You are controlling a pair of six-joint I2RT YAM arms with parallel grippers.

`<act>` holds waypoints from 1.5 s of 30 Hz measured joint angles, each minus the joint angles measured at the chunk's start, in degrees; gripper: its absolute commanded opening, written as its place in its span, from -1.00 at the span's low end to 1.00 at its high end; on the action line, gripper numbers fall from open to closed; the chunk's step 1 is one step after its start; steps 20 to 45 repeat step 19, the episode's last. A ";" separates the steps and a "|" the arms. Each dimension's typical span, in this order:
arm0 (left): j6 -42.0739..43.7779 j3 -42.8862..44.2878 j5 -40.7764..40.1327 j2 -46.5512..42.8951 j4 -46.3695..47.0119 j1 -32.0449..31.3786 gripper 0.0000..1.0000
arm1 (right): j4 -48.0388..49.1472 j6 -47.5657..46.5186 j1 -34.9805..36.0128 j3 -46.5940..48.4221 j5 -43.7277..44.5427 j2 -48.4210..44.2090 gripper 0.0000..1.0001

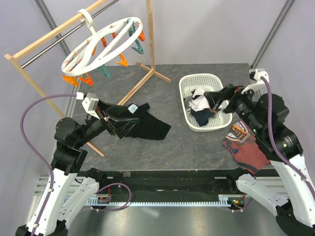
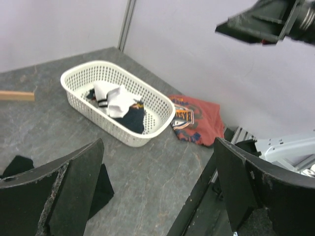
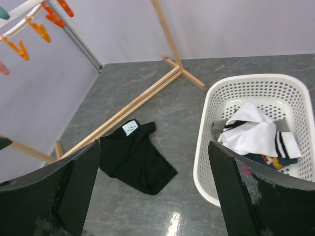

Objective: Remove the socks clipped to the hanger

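The white ring hanger [image 1: 106,42] hangs from the rail at the back left, fringed with orange and teal pegs; I see no sock on it. A part of it shows in the right wrist view [image 3: 22,12]. The socks [image 1: 199,102] lie in the white basket [image 1: 184,86]: white with black stripes, dark navy and grey. They also show in the left wrist view [image 2: 115,98] and the right wrist view [image 3: 256,132]. My left gripper [image 1: 119,123] [image 2: 158,147] is open and empty, high over the black garment. My right gripper [image 1: 215,102] [image 3: 153,147] is open and empty over the basket.
A black garment [image 1: 147,125] [image 3: 135,160] lies on the table in the middle. A red-brown printed shirt [image 1: 246,145] [image 2: 197,118] lies right of the basket. The wooden rail frame [image 1: 150,39] stands at the back, its foot bars [image 3: 133,101] running across the table.
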 measured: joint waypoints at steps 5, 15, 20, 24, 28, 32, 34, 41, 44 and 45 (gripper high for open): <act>-1.99 -1.22 -0.79 -2.95 3.43 0.00 0.99 | -1.62 3.17 0.00 -4.70 -2.91 -4.79 0.96; -3.30 -3.02 -2.16 -4.98 4.33 0.00 0.99 | -3.89 5.07 0.00 -6.93 -3.58 -6.27 0.96; -3.41 -3.02 -2.19 -5.01 4.33 0.00 0.99 | -3.87 5.44 0.00 -6.93 -3.58 -6.78 0.96; -3.41 -3.02 -2.19 -5.01 4.33 0.00 0.99 | -3.87 5.44 0.00 -6.93 -3.58 -6.78 0.96; -3.41 -3.02 -2.19 -5.01 4.33 0.00 0.99 | -3.87 5.44 0.00 -6.93 -3.58 -6.78 0.96; -3.41 -3.02 -2.19 -5.01 4.33 0.00 0.99 | -3.87 5.44 0.00 -6.93 -3.58 -6.78 0.96; -3.41 -3.02 -2.19 -5.01 4.33 0.00 0.99 | -3.87 5.44 0.00 -6.93 -3.58 -6.78 0.96; -3.41 -3.02 -2.19 -5.01 4.33 0.00 0.99 | -3.87 5.44 0.00 -6.93 -3.58 -6.78 0.96; -3.41 -3.02 -2.19 -5.01 4.33 0.00 0.99 | -3.87 5.44 0.00 -6.93 -3.58 -6.78 0.96; -3.41 -3.02 -2.19 -5.01 4.33 0.00 0.99 | -3.87 5.44 0.00 -6.93 -3.58 -6.78 0.96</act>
